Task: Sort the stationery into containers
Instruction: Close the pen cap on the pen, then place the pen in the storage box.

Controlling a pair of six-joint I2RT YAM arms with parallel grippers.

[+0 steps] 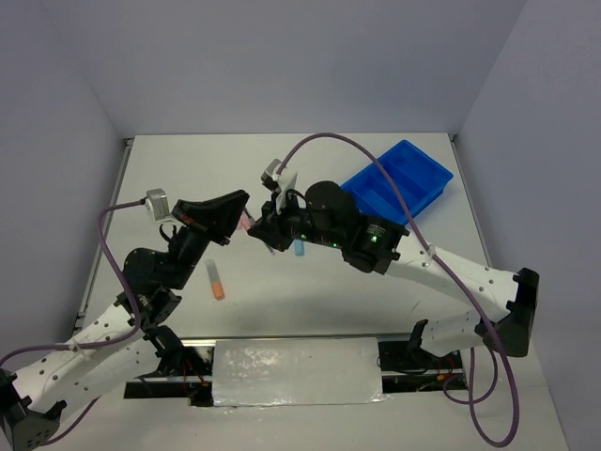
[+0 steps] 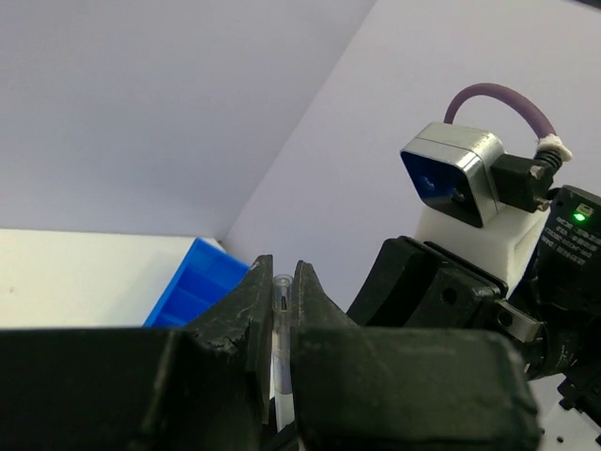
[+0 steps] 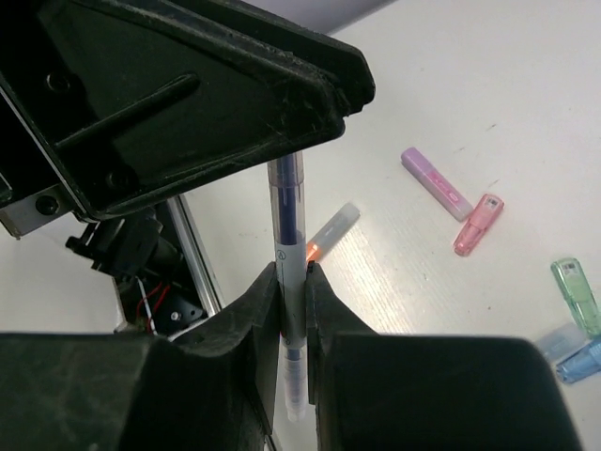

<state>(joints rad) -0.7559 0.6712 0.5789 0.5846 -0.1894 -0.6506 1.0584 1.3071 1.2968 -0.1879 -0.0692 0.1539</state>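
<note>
A slim clear pen with blue ink (image 3: 287,202) is held in the air by both grippers at once. My right gripper (image 3: 292,277) is shut on its lower part. My left gripper (image 2: 280,272) is shut on its other end, where the pen's clear tip (image 2: 281,299) shows between the jaws. In the top view the left gripper (image 1: 241,209) and the right gripper (image 1: 262,231) meet above the table's middle. The blue tray (image 1: 399,180) stands at the back right and also shows in the left wrist view (image 2: 199,284).
Loose on the table: an orange and grey marker (image 3: 331,230), also in the top view (image 1: 216,280), a lilac highlighter (image 3: 435,181), a pink one (image 3: 477,224), a green one (image 3: 575,291) and a light blue one (image 3: 575,355). A metal rail runs along the near edge (image 1: 300,340).
</note>
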